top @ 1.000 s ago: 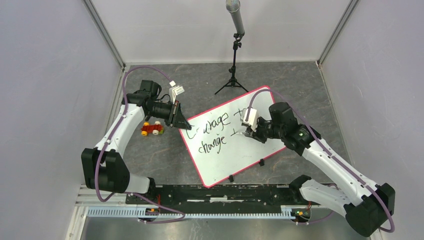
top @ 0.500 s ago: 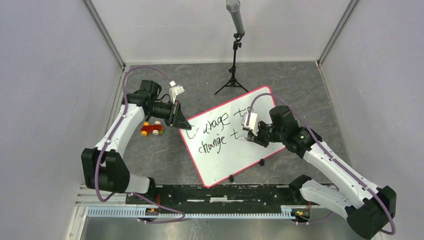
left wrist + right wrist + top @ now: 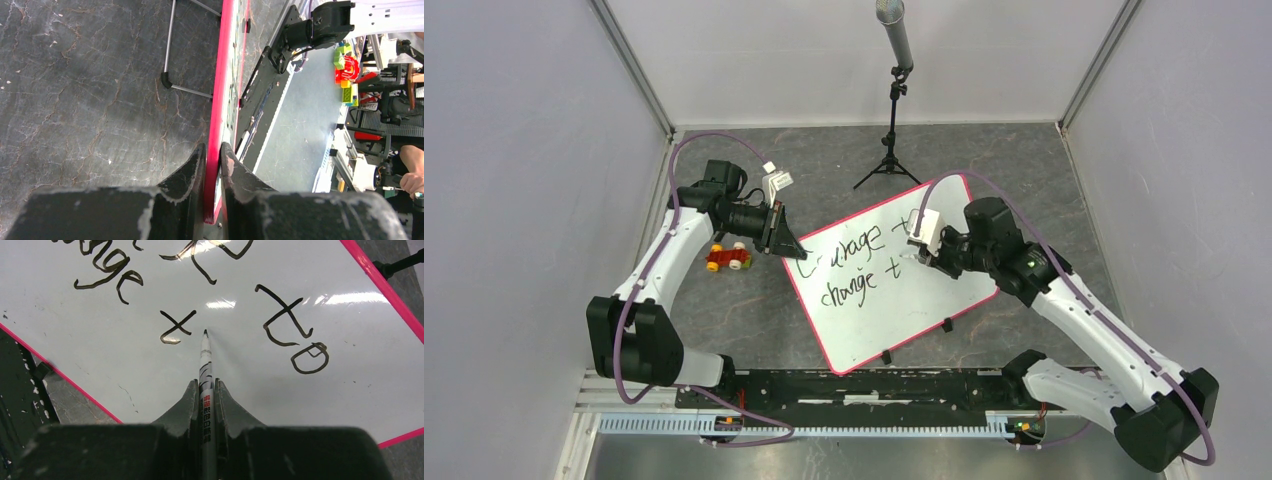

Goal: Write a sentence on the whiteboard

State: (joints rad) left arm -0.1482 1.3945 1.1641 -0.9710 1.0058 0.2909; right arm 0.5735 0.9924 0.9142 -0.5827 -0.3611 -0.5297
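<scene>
Whiteboard (image 3: 894,300) lay skewed on the table (image 3: 1024,170), between the two arms. Left gripper (image 3: 212,150) pinched its pink rim (image 3: 220,75) at the corner nearest that arm; I judged this was to keep it from sliding under pen pressure. Left arm reached forward, elbow bent, wrist low and turned rightward. Right gripper (image 3: 205,385) was clamped on the marker (image 3: 205,352), barrel straight out between the fingers, so the tip was in plain sight of the wrist camera. Tip sat at the surface just right of the second-line "t"; sentence (image 3: 854,262) read "courage to / change t". Right forearm angled in over the whiteboard's right edge, wrist pitched down.
</scene>
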